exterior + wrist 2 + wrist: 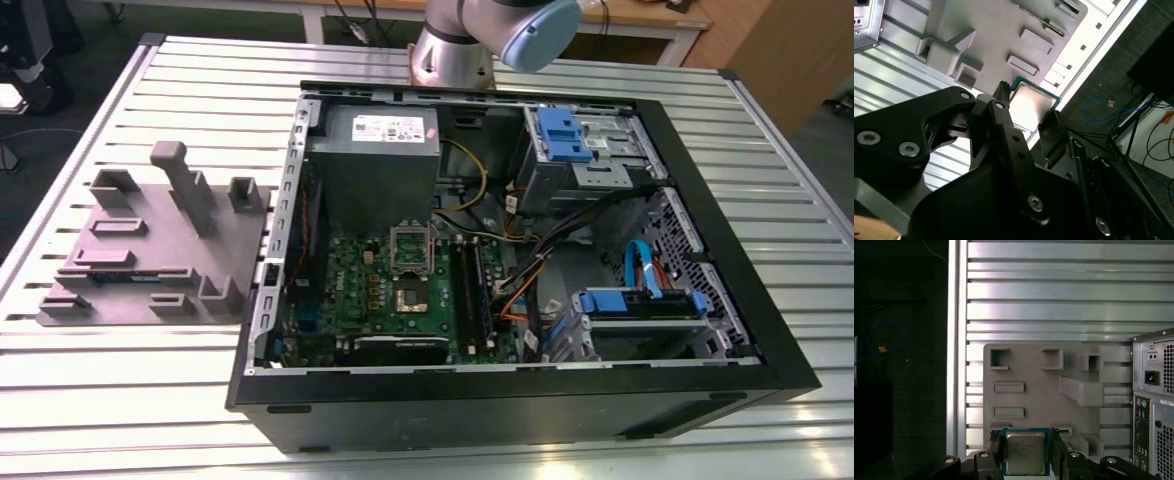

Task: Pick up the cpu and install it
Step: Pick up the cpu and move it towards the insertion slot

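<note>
gripper (1025, 441) clenched on the cpu (1025, 455) by two opposite thin edges, chip hanging above grey fixture tray (1029, 372), apart from it. risk: edge-only grip lets it slip or tilt; any skew at motherboard socket (410, 293) likely damages contacts

Slatted aluminium table (120, 400) carries an open-topped black computer case (534, 410). Inside it: green motherboard (350, 280); grey power-supply box (380, 165) touching the board's far edge; blue-fronted drive cages (638, 305) toward the exterior view's right; orange cables (514, 300) between board and cages. Grey moulded fixture plate (140, 240) lies on the table just beside the case, on the exterior view's left.
</note>
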{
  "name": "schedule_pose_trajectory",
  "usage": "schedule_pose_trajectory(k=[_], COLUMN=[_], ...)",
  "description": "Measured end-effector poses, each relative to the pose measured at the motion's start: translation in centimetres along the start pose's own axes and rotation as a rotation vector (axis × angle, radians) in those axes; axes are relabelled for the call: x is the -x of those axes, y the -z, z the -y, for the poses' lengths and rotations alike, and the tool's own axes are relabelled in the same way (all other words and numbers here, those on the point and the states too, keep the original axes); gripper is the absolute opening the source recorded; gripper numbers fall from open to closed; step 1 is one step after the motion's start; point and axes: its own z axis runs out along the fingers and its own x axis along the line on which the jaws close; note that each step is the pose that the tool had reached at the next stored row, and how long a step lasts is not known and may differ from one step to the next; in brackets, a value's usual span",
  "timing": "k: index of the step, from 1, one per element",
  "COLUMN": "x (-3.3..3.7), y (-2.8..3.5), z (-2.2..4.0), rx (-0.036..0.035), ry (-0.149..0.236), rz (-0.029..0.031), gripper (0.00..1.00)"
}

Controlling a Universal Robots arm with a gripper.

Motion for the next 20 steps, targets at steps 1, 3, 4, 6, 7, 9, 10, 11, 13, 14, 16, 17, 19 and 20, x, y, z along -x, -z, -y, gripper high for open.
schedule_pose_trajectory(k=[1,3,4,6,7,9,10,11,13,14,16,17,19,20], x=[0.06,0.15,0.2,0.27,0.3,0.35,0.38,0.42,0.5,0.54,0.62,0.67,0.76,0.79], y=[0.0,0.0,0.0,0.0,0.0,0.0,0.0,0.0,0.0,0.0,0.0,0.0,0.0,0.0], z=[0.0,0.0,0.0,0.0,0.0,-0.01,0.0,-0.01,0.0,0.0,-0.01,-0.01,-0.01,-0.01], rx=[0.0,0.0,0.0,0.0,0.0,0.0,0.0,0.0,-0.0001,-0.0001,0.0,0.0,0.0,-0.0001], ry=[0.0,0.0,0.0,0.0,0.0,0.0,0.0,0.0,0.0,0.0,0.0,0.0,0.0,0.0], rz=[-0.0001,0.0,-0.0001,0.0,-0.0001,-0.0001,-0.0001,0.0,-0.0001,0.0,-0.0001,-0.0001,0.0,0.0], gripper=[0.48,0.48,0.48,0.48,0.48,0.48,0.48,0.48,0.48,0.48,0.48,0.48,0.48,0.48])
